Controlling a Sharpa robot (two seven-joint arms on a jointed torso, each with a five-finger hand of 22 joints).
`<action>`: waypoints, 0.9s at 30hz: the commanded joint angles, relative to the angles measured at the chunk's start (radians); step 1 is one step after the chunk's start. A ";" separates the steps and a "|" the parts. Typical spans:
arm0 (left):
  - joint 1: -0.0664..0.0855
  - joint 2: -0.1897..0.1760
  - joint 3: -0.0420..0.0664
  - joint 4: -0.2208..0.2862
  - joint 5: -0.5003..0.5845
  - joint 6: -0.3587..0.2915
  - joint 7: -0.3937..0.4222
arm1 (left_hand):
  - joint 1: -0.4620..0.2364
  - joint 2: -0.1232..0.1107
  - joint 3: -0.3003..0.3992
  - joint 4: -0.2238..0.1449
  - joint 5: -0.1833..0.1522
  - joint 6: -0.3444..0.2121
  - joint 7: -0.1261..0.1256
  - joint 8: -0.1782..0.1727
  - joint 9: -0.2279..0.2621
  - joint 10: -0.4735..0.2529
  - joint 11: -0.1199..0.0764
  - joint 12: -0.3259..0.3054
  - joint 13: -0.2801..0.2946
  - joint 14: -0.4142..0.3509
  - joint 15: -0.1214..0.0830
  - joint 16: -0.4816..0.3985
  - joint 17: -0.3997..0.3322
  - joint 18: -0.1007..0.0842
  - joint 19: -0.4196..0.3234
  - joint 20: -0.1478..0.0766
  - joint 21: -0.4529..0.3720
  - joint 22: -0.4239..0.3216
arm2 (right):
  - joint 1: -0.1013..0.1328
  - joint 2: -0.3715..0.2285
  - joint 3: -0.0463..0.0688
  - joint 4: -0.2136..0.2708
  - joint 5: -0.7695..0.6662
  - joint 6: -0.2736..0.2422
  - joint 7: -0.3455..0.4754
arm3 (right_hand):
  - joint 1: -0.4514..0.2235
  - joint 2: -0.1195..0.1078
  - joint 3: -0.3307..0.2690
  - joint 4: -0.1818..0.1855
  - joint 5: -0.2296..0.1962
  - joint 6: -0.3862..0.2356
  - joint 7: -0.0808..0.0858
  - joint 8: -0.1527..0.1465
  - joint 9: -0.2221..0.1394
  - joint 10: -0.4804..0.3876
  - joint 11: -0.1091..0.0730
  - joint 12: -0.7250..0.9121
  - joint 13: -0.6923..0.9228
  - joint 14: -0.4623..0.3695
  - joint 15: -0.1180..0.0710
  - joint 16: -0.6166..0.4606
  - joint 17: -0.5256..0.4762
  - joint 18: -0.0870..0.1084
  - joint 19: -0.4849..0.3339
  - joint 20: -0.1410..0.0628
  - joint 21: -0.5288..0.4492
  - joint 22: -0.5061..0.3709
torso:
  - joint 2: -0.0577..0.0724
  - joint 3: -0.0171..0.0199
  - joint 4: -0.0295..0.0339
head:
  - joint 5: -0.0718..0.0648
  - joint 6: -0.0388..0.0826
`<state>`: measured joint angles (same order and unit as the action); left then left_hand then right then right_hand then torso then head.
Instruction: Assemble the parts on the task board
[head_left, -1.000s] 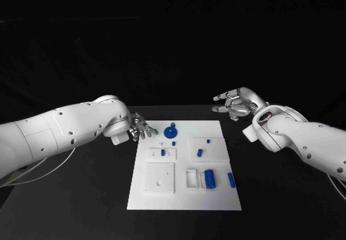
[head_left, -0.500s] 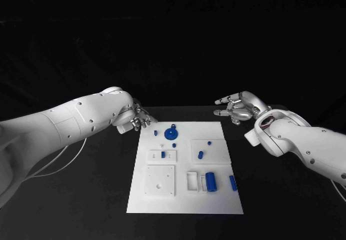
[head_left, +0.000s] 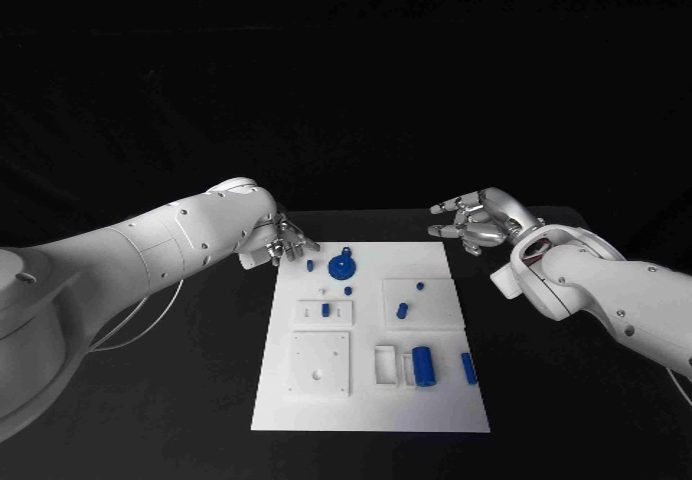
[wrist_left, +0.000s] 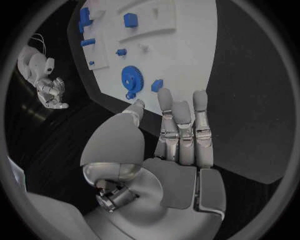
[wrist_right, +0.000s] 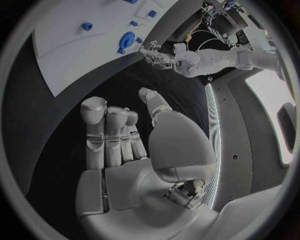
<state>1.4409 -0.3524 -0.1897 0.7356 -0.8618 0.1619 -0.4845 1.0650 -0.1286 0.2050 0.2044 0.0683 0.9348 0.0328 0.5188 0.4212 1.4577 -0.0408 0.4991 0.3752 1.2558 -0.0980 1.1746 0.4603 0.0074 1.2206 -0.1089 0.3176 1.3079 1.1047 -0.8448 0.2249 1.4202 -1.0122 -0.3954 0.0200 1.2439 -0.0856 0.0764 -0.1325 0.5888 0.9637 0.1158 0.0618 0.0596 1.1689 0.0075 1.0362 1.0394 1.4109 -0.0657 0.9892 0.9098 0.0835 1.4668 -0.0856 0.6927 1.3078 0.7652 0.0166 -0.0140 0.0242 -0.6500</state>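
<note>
You see the white board (head_left: 371, 345) lying flat in the middle of the black table (head_left: 173, 400), long side running away from the robot, so both arms can reach it from their own side. The left hand (head_left: 283, 244) hangs just beside the far left corner of the board, fingers straight and apart, holding nothing; I judge it waits there because a small blue block (head_left: 342, 266) is the nearest part to it. The right hand (head_left: 476, 219) hovers beyond the far right corner of the board, well apart from any part, fingers loosely curved and spread, also with nothing in it.

The gear is a flat toothed disc that lies on the far end of the board, a small blue block (head_left: 310, 266) just beside it toward the left hand. At the near end of the board you find a blue cylinder (head_left: 423, 363) lying between a white frame and a thin blue bar (head_left: 467, 366). The board looks like smooth matte plastic with raised square plates and shallow pockets, probably seats for the parts. The hands are polished metal with pale grey pads on the fingertips (wrist_left: 164, 96). No part looks mounted with certainty yet; the work seems at its start.
</note>
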 joint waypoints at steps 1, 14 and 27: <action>-0.002 0.007 -0.001 -0.009 -0.048 0.062 0.032 | -0.010 -0.006 0.002 0.011 -0.005 -0.016 -0.007 0.028 0.081 -0.008 -0.005 0.009 0.004 -0.009 0.001 0.010 0.000 -0.007 -0.007 -0.005 0.011 0.022 | 0.000 0.000 0.001 0.004 0.001 0.010 0.010 | -0.009 -0.002 0.002 0.004 0.004 0.005 0.002 -0.002 0.001 -0.003 -0.001 -0.001 0.000 0.000 -0.001 -0.001 0.000 0.019 0.046 0.000 0.002 0.084 | 0.009 0.0006 -0.0022 | -0.002 0.004; -0.008 0.019 -0.004 -0.022 -0.073 0.092 0.048 | -0.017 -0.011 0.004 0.024 -0.006 -0.002 -0.010 -0.012 0.180 -0.011 -0.006 0.018 0.006 -0.015 0.001 0.021 -0.005 -0.007 -0.017 -0.006 0.027 0.021 | 0.000 0.001 0.002 0.004 0.001 0.009 0.011 | -0.009 -0.003 0.003 0.006 0.006 0.004 0.002 -0.002 0.001 -0.002 -0.001 -0.001 0.000 0.001 -0.001 0.000 0.001 0.019 0.046 0.000 0.002 0.084 | 0.012 -0.0005 -0.0009 | -0.004 0.002; -0.008 0.015 -0.005 -0.015 -0.061 0.115 0.053 | -0.022 -0.003 0.004 0.016 0.002 0.016 -0.013 -0.027 0.188 -0.009 -0.006 0.017 0.004 -0.017 0.000 0.023 -0.006 -0.007 -0.019 -0.006 0.030 0.021 | 0.000 0.003 0.002 0.000 0.001 0.010 0.011 | -0.008 -0.004 0.003 0.008 0.006 0.003 0.002 -0.002 0.001 -0.001 -0.001 0.000 0.000 0.002 -0.001 0.000 0.002 0.019 0.046 0.000 0.005 0.084 | 0.012 -0.0009 -0.0019 | -0.003 0.004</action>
<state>1.4330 -0.3381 -0.1945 0.7178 -0.9226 0.2483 -0.4466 1.0498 -0.1343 0.2077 0.2236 0.0684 0.9449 0.0178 0.4947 0.6086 1.4513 -0.0473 0.5135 0.3799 1.2486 -0.0981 1.1926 0.4562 0.0074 1.2074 -0.1144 0.3424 1.3076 1.1047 -0.8424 0.2263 1.4203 -1.0119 -0.3955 0.0204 1.2439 -0.0857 0.0792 -0.1297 0.5888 0.9637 0.1158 0.0618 0.0596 1.1689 0.0075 1.0362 1.0394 1.4109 -0.0657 0.9892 0.9098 0.0835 1.4668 -0.0856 0.6927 1.3076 0.7772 0.0152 -0.0149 0.0208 -0.6472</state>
